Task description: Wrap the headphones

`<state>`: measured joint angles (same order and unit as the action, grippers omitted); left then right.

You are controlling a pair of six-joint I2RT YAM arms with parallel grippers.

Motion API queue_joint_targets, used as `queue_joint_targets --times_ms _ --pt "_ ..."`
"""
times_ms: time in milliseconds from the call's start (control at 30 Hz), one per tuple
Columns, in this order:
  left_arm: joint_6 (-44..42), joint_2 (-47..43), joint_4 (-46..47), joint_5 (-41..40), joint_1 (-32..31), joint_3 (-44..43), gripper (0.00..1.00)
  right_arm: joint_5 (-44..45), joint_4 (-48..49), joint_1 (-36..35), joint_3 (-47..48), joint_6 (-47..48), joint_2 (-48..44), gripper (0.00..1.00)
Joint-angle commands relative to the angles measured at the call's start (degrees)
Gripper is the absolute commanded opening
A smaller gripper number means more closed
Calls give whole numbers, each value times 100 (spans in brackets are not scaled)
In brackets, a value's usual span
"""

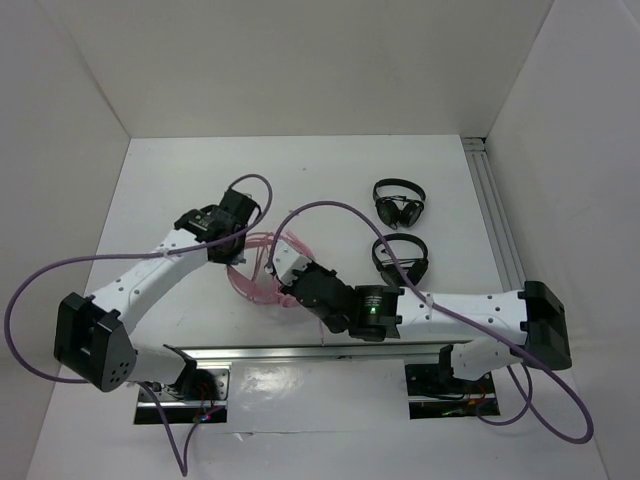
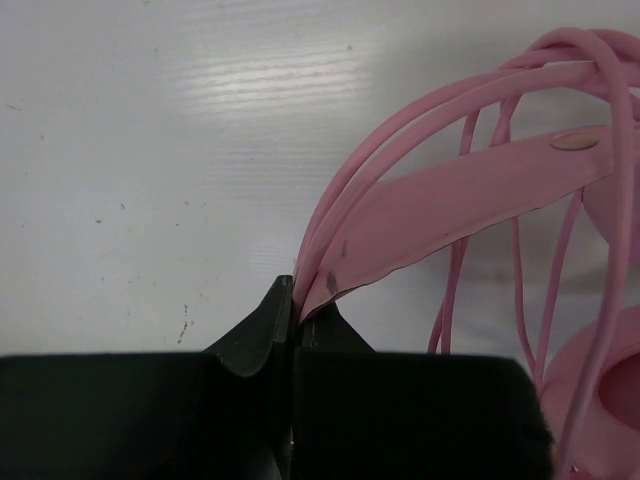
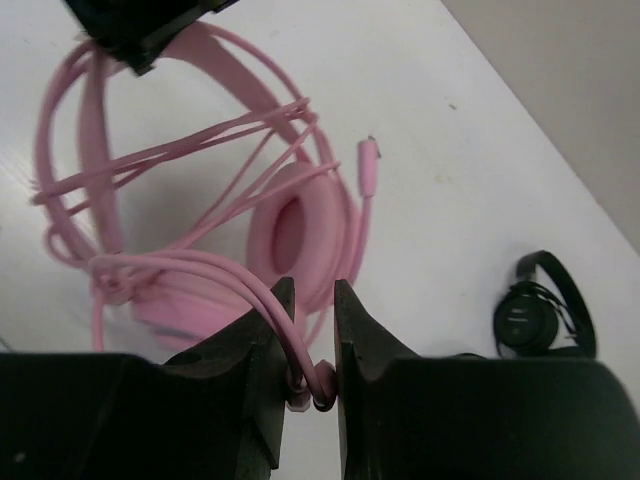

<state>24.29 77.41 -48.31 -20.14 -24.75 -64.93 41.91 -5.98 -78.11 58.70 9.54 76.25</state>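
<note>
White worktop point(image 1: 330, 170), pink headphones point(image 3: 290, 230) mid-wrap.
Left end effector point(image 2: 295, 300) clamps the headband point(image 2: 450, 215) steady; right end effector point(image 3: 312, 295) pinches the cord point(image 3: 200, 265) for winding.

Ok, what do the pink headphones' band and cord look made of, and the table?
On the headphones, the band is a flat, matte, curved strap, likely soft plastic or rubber. The cord is thin, smooth and drapes in loops, so probably a rubbery coating. The table is white with soft glare, maybe laminate.

Headphones point(image 1: 250, 276) left of smaller headsets point(image 1: 400, 207)
</note>
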Motion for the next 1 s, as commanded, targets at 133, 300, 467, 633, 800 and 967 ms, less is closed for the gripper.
queue_joint_targets --times_ms 133,300,467,633,800,967 --pt "-249 -261 560 106 -818 428 0 713 70 313 283 828 -153 0" --pt "-364 -261 560 107 -1566 428 0 986 571 744 283 1488 -329 0" --pt "-478 -208 498 291 -2566 621 0 775 677 1174 283 1884 -383 0" --pt "-373 72 208 72 -3465 622 0 503 809 1351 143 2069 -566 0" --pt "-153 495 -161 -113 -3897 297 0 309 844 1351 28 1964 -778 5" --pt "-205 293 58 256 -3897 24 0 -16 221 1351 37 1473 -848 13"
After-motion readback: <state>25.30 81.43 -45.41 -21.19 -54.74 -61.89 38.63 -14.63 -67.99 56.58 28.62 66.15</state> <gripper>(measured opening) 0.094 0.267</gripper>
